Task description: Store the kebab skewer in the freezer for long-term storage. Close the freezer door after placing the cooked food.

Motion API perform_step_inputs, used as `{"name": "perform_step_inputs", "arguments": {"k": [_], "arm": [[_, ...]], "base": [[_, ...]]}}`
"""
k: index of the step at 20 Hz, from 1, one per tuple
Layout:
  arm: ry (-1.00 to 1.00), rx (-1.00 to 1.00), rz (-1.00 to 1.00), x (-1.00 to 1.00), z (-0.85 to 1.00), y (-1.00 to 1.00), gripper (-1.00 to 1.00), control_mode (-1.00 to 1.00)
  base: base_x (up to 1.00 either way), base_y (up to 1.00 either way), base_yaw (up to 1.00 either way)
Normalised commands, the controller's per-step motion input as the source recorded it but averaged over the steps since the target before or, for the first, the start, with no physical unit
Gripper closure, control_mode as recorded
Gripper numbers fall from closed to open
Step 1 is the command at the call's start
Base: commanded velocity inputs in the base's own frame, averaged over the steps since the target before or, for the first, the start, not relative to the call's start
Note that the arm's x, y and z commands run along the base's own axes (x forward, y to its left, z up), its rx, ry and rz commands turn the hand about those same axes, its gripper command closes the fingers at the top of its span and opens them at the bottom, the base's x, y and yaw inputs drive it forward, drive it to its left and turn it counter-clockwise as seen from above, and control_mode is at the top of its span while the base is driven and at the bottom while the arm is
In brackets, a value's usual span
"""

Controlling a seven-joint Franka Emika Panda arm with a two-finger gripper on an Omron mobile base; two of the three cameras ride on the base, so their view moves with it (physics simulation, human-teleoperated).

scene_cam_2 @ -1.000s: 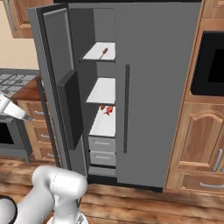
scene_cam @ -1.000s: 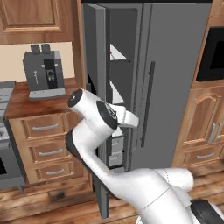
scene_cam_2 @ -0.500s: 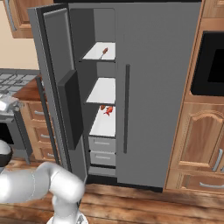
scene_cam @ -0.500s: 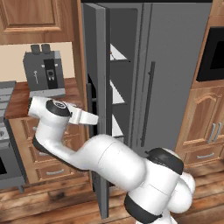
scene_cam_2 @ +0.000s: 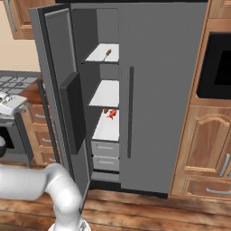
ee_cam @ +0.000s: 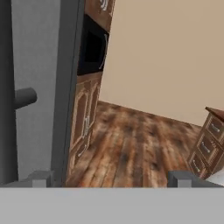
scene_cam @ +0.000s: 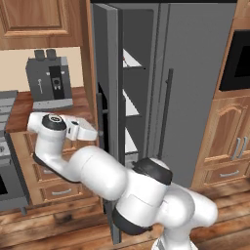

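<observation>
The freezer door (scene_cam_2: 61,94) stands swung wide open, hinged at the left edge of the freezer (scene_cam_2: 106,67), and serves here as the reference landmark. The kebab skewer (scene_cam_2: 108,53) lies on the top white shelf inside the compartment, to the right of the door and well clear of its swing path; the placing step therefore appears complete. A small red item (scene_cam_2: 110,113) rests on a lower shelf, below the skewer, above the grey drawers (scene_cam_2: 106,155).

The gripper (scene_cam: 93,132) sits on the outer side of the door, just beside the door's leading edge at about mid-height. Its fingers are spread as wide as they go and hold nothing. In the hand view, the two finger tips (ee_cam: 41,178) bracket open floor, with the grey door face and a handle mount at the left, indicating that the hand is aligned alongside the door rather than clamped on it.

This position behind the open door is judged to suit a push: the arm wraps around from the left so that the hand can press the outer face toward the compartment. Whether the hand already touches the door cannot be told. The coffee machine (scene_cam: 49,80) stands on the counter left of the door, clear of the arm's elbow.

The remaining step is closing the door.
</observation>
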Motion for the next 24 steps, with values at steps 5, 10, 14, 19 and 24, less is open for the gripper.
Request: {"name": "perform_step_inputs", "arguments": {"k": [5,10,14,19,24], "arm": [[-0.01,0.00,0.07,0.37,-0.06,-0.15,-1.00,-1.00],[0.00,0.00,0.08,0.45,-0.01,-0.01,-1.00,-1.00],[0.00,0.00,0.07,0.32,-0.11,0.00,-1.00,-1.00],[0.00,0.00,0.09,0.21,-0.14,-0.18,-1.00,-1.00],[0.06,0.00,0.03,0.04,-0.04,-0.41,-1.00,-1.00]], "base": [[0.00,0.00,0.00],[0.00,0.00,0.00],[0.00,0.00,0.00],[0.00,0.00,0.00],[0.00,0.00,0.00]]}}
